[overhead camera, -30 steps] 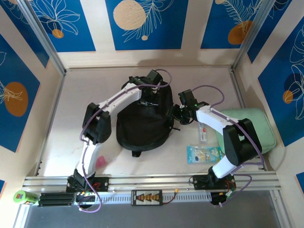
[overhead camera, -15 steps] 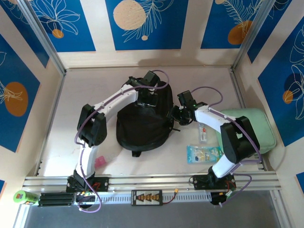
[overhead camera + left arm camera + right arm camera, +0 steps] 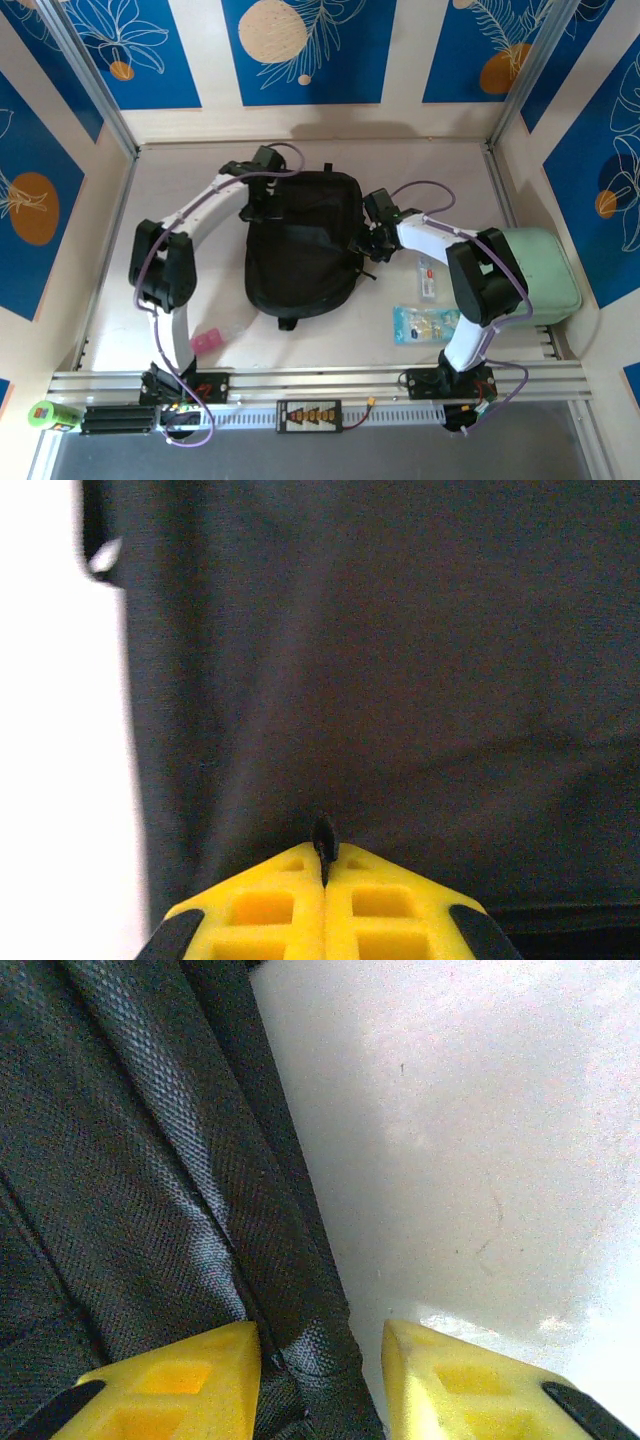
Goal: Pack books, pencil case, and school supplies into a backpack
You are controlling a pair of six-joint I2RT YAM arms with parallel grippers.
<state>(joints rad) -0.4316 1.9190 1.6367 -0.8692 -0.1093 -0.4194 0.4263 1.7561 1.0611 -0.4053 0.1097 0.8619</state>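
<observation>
The left hand point(image 3: 322, 852) is pressed shut, pinching a sliver of black cloth of the backpack point(image 3: 300, 250), which spreads ahead of it, flat, matte and finely woven. The right hand point(image 3: 320, 1360) stands partly open astride the backpack's seamed edge, with bare table point(image 3: 480, 1110) just past its right finger. Print on the blue packet point(image 3: 428, 324) behind that hand is too small to read.

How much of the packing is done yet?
Not much looks done. The left claw is pinched shut on the black backpack, and the right claw sits open around its edge. The mint-green case and clear packet lie on the table, not yet packed.
</observation>
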